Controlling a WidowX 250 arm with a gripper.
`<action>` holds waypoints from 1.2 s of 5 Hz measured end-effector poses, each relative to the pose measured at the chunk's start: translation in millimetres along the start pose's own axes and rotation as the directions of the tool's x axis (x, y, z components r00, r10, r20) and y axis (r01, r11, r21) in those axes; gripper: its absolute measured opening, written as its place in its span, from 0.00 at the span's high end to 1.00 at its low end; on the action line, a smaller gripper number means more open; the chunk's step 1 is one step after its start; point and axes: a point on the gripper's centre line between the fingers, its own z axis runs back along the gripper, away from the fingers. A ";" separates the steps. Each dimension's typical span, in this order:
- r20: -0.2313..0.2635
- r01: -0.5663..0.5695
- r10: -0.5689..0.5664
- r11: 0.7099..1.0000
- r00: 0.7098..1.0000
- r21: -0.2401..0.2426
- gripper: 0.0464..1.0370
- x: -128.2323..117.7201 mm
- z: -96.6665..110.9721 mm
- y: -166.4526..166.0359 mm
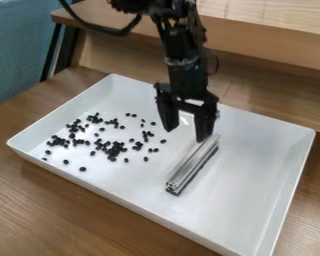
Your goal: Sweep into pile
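Gripper (186, 135) is open, fingers apart and nothing between them, over the far end of the metal bar (193, 164); bar lies on the tray (259, 150) floor near mid-tray, black beans (112, 150) loosely scattered to its left in camera view. Reads as the tool-pickup step, sweep not started. Next: center the fingers across the bar, lower, close squarely, then push the stray beans inward with its long side, keeping it low so none slip under.
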 end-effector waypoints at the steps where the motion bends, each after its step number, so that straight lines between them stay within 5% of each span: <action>1: -0.007 -0.005 0.005 1.000 1.000 0.005 0.04 -1.5 -8.5 -7.0; 5: -0.076 0.000 0.005 0.998 0.997 0.069 0.10 -6.7 -49.4 -16.8; 6: -0.065 0.007 -0.002 0.996 0.998 0.084 0.36 -6.1 -50.8 -14.2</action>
